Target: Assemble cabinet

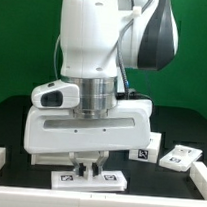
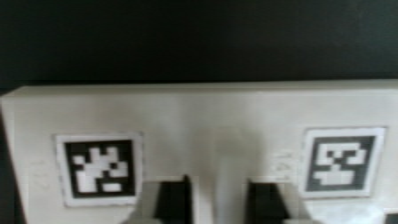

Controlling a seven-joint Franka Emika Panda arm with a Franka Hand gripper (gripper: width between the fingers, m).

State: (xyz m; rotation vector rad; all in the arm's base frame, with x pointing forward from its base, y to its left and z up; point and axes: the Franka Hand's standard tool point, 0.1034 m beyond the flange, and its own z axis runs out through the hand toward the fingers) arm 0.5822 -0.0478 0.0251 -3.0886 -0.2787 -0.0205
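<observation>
Green backdrop (image 1: 18, 35), black tabletop (image 1: 4, 125)

Matt white plastic panel (image 2: 196, 112), glossy white arm shell (image 1: 92, 31), matt black tabletop (image 1: 12, 120).

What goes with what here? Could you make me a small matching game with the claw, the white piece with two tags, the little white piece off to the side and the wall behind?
Things:
1. gripper
2. two-tag white part
3. small tagged panel
4. backdrop

Descriptions:
A. green
B. lying apart on the table, at the exterior view's right
C. directly under the gripper
D. pointing down, fingers between the two tags

Pairs: 1-D, 2-C, 3-B, 4-A
</observation>
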